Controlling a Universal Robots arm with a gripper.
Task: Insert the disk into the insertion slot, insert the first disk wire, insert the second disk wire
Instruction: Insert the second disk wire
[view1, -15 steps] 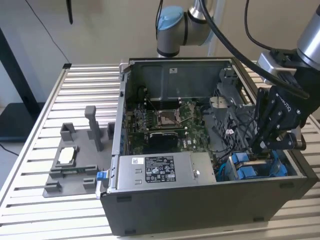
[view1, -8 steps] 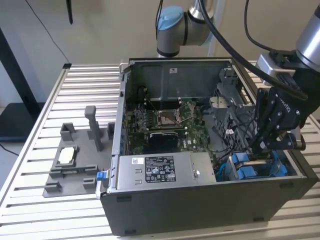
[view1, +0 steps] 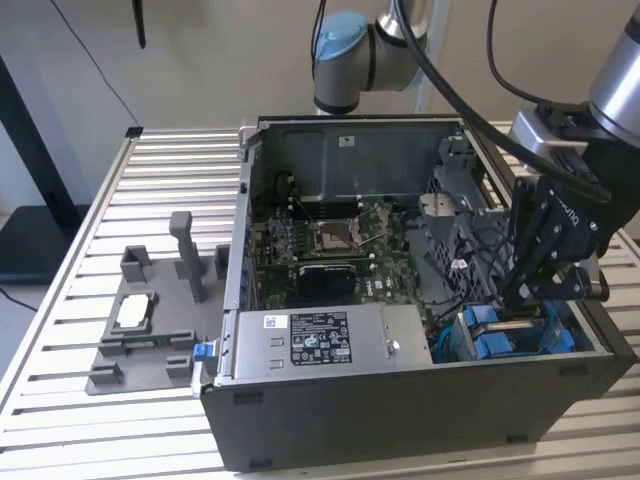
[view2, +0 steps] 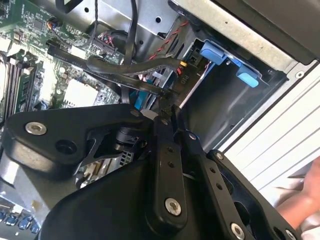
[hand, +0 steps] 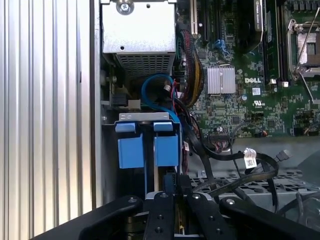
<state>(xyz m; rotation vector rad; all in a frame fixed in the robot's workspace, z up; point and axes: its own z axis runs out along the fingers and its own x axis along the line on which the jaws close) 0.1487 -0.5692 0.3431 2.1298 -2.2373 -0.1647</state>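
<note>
My gripper (view1: 520, 312) reaches down into the open computer case at the exterior view's right. It hangs over the insertion slot (view1: 470, 325), a grey metal bay with two blue tabs (hand: 167, 145). In both wrist views the fingers stand close together, and they appear shut on the end of a black disk wire (view2: 65, 52) at the gripper (view2: 169, 106). In the first wrist view the gripper (hand: 173, 186) sits at the slot (hand: 145, 116) end away from the tabs. A blue and silver edge runs inside the slot; I cannot tell whether it is the disk.
A silver labelled power-supply box (view1: 320, 340) lies beside the slot, and the motherboard (view1: 330, 240) lies behind it. Black, red and blue cables (hand: 240, 155) crowd the space next to the bay. A grey fixture (view1: 110, 365) holding a small chip stands on the slatted table.
</note>
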